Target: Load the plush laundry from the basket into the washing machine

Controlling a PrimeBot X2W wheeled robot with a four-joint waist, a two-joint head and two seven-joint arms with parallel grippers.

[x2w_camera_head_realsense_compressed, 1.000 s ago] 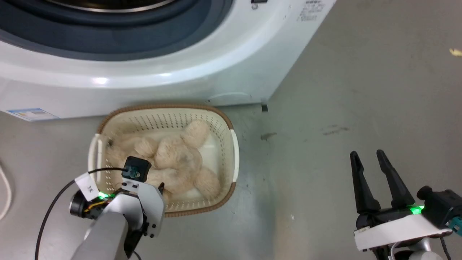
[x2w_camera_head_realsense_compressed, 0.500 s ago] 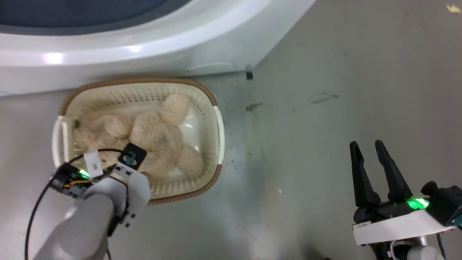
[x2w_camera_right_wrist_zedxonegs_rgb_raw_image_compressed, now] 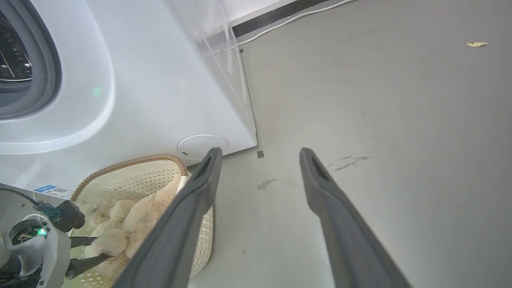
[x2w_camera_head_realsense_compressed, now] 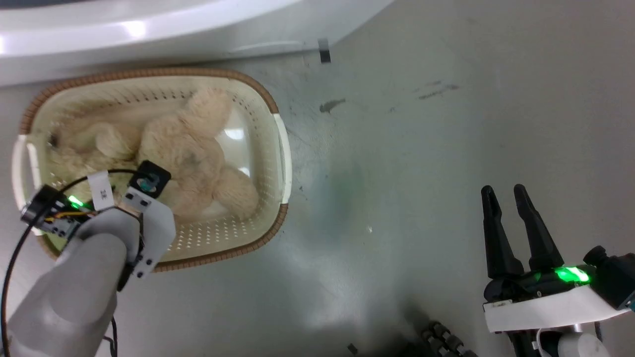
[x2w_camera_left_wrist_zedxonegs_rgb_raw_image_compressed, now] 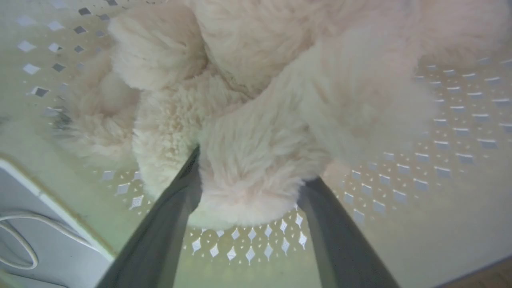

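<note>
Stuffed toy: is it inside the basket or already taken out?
Inside. The stuffed toy lies in the basket, and the open left tool straddles one of its fluffy limbs.

Cable tag [x2w_camera_head_realsense_compressed: 101, 191] by the left wrist: two printed characters. The second looks like "K", the first is an unclear digit. Blue-white sticker [x2w_camera_right_wrist_zedxonegs_rgb_raw_image_compressed: 53, 191] low on washing machine [x2w_camera_right_wrist_zedxonegs_rgb_raw_image_compressed: 160, 100] front: QR-type code, print too small to read.

grey forearm [x2w_camera_head_realsense_compressed: 69, 287] | black cable [x2w_camera_head_realsense_compressed: 119, 171] | right end effector [x2w_camera_head_realsense_compressed: 502, 189]: dark fingers [x2w_camera_head_realsense_compressed: 496, 238], green light [x2w_camera_head_realsense_compressed: 565, 274]
</note>
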